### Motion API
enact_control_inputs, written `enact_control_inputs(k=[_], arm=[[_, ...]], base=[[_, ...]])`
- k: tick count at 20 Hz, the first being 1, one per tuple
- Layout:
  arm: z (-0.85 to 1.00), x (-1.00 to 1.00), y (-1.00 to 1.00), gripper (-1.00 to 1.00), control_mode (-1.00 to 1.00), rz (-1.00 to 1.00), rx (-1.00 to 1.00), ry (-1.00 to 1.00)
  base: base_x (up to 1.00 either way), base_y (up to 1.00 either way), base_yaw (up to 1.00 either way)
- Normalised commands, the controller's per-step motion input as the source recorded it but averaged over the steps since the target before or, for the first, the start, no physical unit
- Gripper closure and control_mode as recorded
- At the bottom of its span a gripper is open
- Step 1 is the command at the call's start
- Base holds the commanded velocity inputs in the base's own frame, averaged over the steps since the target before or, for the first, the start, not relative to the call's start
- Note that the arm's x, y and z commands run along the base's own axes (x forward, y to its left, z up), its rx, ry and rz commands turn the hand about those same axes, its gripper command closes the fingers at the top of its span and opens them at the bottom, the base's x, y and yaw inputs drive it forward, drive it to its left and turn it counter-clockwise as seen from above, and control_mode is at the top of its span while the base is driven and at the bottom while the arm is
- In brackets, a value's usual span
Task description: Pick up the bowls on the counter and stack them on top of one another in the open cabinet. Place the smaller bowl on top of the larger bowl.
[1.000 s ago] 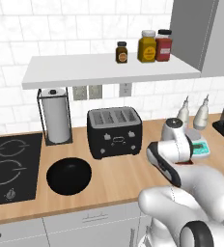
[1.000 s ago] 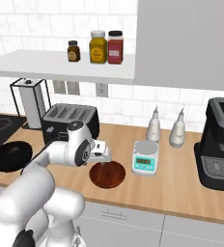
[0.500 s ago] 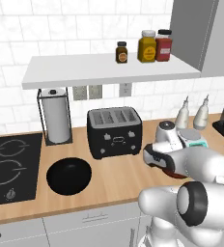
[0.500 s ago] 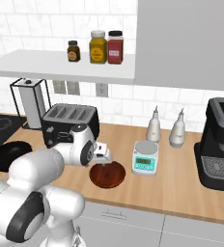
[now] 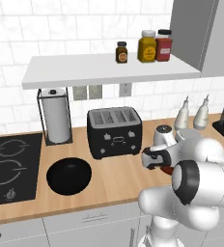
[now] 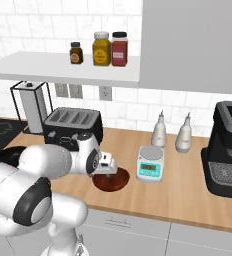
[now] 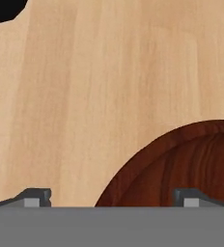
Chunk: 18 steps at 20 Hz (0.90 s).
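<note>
- The smaller bowl (image 6: 111, 180), reddish-brown, sits on the surface (image 6: 188, 200), in front and to the right of the toaster (image 6: 73, 126) and just left of a small white kitchen scale (image 6: 150, 164).
- The tool (image 6: 108, 165) hangs low over that bowl's left rim, on the toaster's side.
- In the hand view its two fingertips (image 7: 36, 197) stand apart: one over bare wood, the other over the bowl's inner wall (image 7: 181, 164), with the dark rim between them. Nothing is clamped.
- The larger bowl (image 5: 69, 175), glossy black, rests on the surface in front and to the left of the toaster, just beside the black stove top (image 5: 10, 169).
- The open cabinet (image 5: 109, 70), a long white shelf, hangs on the wall above the toaster; three jars (image 5: 145, 46) stand at its right end.
- A paper towel holder (image 5: 56, 116) stands left of the toaster; two white bottles (image 6: 170, 131) and a black coffee machine (image 6: 228, 150) stand well to its right.
</note>
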Motion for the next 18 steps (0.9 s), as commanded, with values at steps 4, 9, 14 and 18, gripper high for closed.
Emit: enact_control_inputs(k=[4, 9, 14, 18], arm=[[-0.05, 0.00, 0.00, 1.00, -1.00, 0.00, 0.00, 0.00], [0.00, 0.00, 0.00, 1.00, -1.00, 0.00, 0.00, 0.00], [0.07, -0.03, 0.00, 1.00, -1.00, 0.00, 0.00, -0.01], [0.51, -0.16, 0.00, 1.00, -1.00, 0.00, 0.00, -0.08]], base=[[0.00, 0.00, 0.00], [0.00, 0.00, 0.00], [0.00, 0.00, 0.00], [0.00, 0.00, 0.00]])
